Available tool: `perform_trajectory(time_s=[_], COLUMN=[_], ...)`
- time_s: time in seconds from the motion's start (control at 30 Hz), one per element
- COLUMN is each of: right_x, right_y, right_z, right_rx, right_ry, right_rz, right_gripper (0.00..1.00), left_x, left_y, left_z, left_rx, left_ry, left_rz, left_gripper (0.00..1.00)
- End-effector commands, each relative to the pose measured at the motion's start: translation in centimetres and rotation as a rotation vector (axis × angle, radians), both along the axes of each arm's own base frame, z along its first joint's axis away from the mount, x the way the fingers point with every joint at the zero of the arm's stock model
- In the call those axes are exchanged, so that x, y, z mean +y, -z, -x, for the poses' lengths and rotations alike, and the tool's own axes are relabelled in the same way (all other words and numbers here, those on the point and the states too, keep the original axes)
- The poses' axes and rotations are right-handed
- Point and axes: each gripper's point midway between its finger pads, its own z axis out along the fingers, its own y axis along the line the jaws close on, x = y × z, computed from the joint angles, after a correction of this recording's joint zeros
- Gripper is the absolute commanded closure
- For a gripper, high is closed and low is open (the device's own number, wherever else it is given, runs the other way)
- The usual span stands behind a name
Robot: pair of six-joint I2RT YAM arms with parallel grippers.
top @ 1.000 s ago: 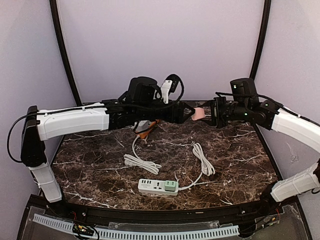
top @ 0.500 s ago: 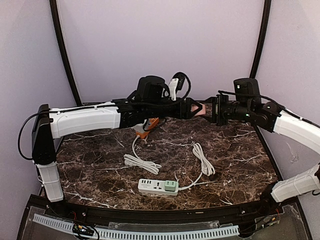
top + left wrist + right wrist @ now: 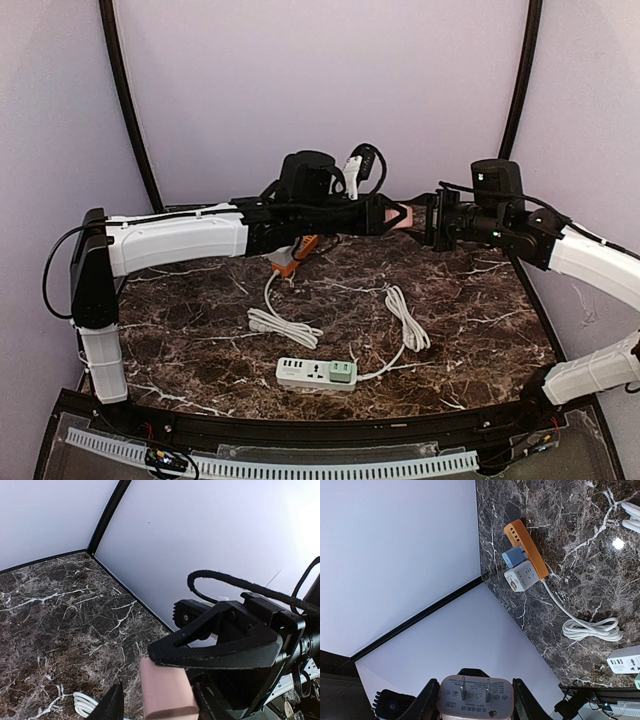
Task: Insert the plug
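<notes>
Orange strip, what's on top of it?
A blue plug and a white cube sit on the orange strip. The holes under them are covered.

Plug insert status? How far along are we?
Done: pink plug is off the table, gripped in the right hand, prongs bare. In hand: left hand brackets it mid-air, gap on one side; looks like a handover. Left: carrying it down to the white strip or orange strip and inserting it.

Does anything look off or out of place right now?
The pink plug is held in mid-air at the back by the right hand, prongs toward that wrist's camera, well away from the white power strip on the table. Nothing looks spilled or damaged.
</notes>
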Motion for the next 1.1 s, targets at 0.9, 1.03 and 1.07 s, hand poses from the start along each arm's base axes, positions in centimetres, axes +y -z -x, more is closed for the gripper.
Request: perform_trajectory(time_s=[0.9,1.03,1.07], right_x=[-0.31,-0.34,-0.32], right_y=[-2.5,-2.49,-2.52], right_z=[-0.11,-0.09,-0.08], right_rx=[-0.108,-0.111,-0.111], right_ry=[0.017,0.014,0.011], right_rz=[-0.02,-0.01,-0.007], right_gripper=[0.84,0.84,0.85], left_x=[-0.91,-0.87,-0.86], left_y=[-0.67,-0.67,-0.66], left_z=[0.34,0.36,0.33], left_rx=[0.03,0.03,0.028], left_ry=[0.032,0.031,0.031], left_rz=[0.025,0.022,0.022], left_gripper=[0.48,0.47,0.47])
